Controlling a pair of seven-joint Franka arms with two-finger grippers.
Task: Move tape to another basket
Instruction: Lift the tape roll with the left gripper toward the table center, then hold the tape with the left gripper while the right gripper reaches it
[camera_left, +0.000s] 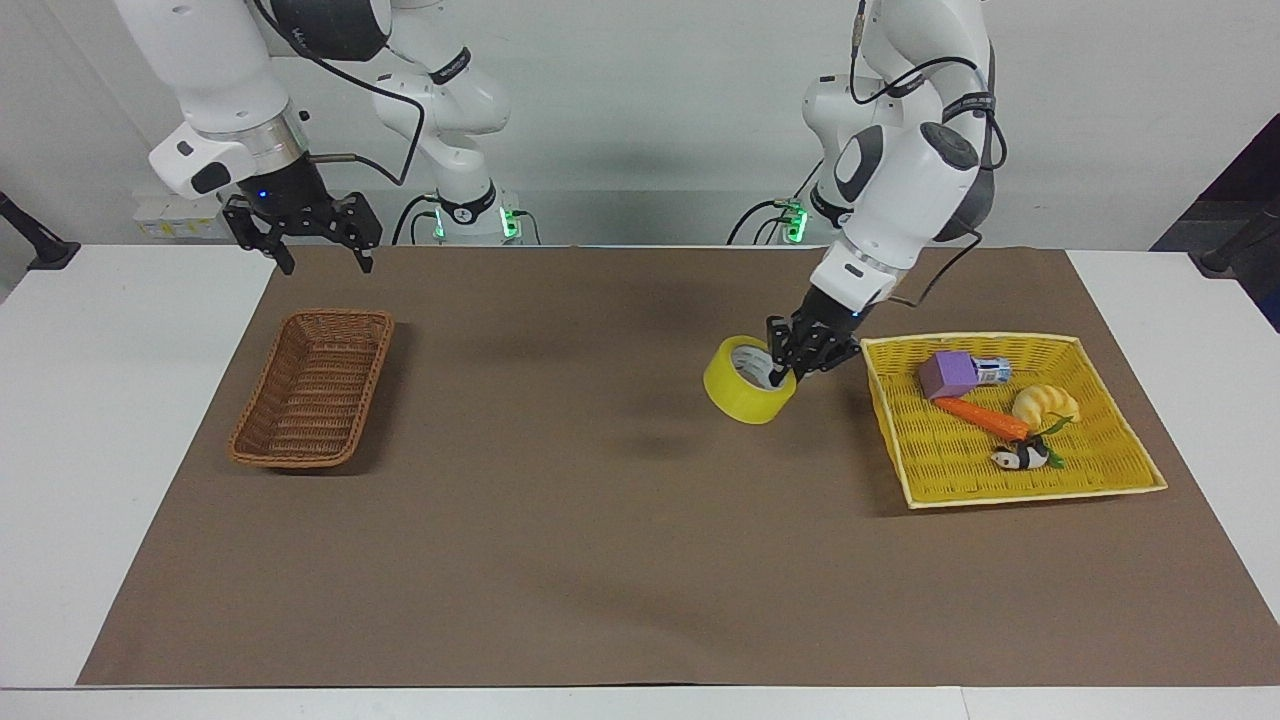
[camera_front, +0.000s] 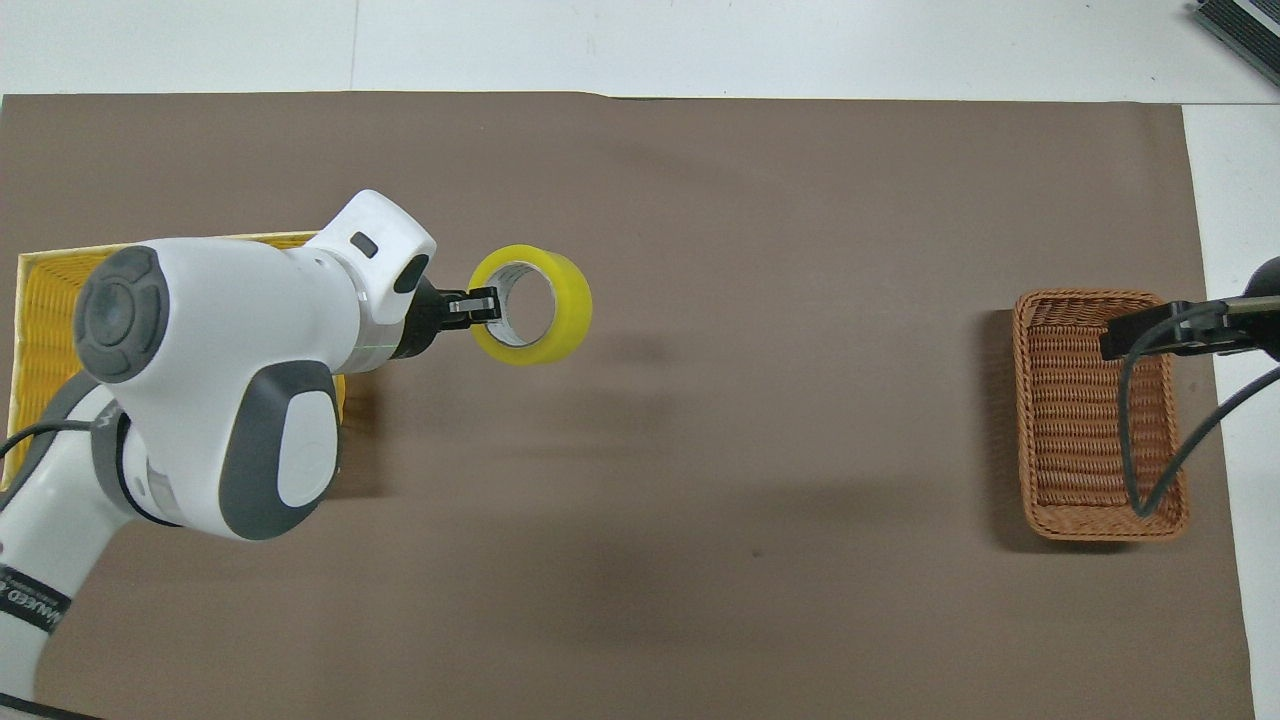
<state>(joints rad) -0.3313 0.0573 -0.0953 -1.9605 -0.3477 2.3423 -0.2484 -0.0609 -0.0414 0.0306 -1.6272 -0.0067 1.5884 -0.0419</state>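
two baskets sit on my brown mat (camera_left: 600, 560), one at each arm's end of the table. i see the yellow basket (camera_left: 1110, 478) at the left arm's end holding a purple cube (camera_left: 947, 374) with a small printed can (camera_left: 992, 372) just beside it, an orange carrot (camera_left: 980, 418), a bread roll (camera_left: 1045, 404), and a little black-and-white figure (camera_left: 1018, 458) nearest the rim farthest from the robots. the dark-brown wicker basket (camera_left: 310, 388) at the right arm's end has nothing in it.

the tape (camera_left: 748, 380) is out of both baskets: my left gripper (camera_left: 778, 374) has it pinched by the wall of the roll, one finger inside the white core, fingers clamped tight, and it hangs in the air over bare mat just beside the yellow basket's edge, its shadow on the mat under it. the roll is tilted, hole facing up and toward the robots.

between the tape and the wicker basket i have a wide stretch of open mat. the wicker basket lies near the mat's edge at the right arm's end, and the yellow basket sits close to the mat's edge at the left arm's end.

my right gripper (camera_left: 318, 262) waits with fingers spread apart, up in the air over the wicker basket.
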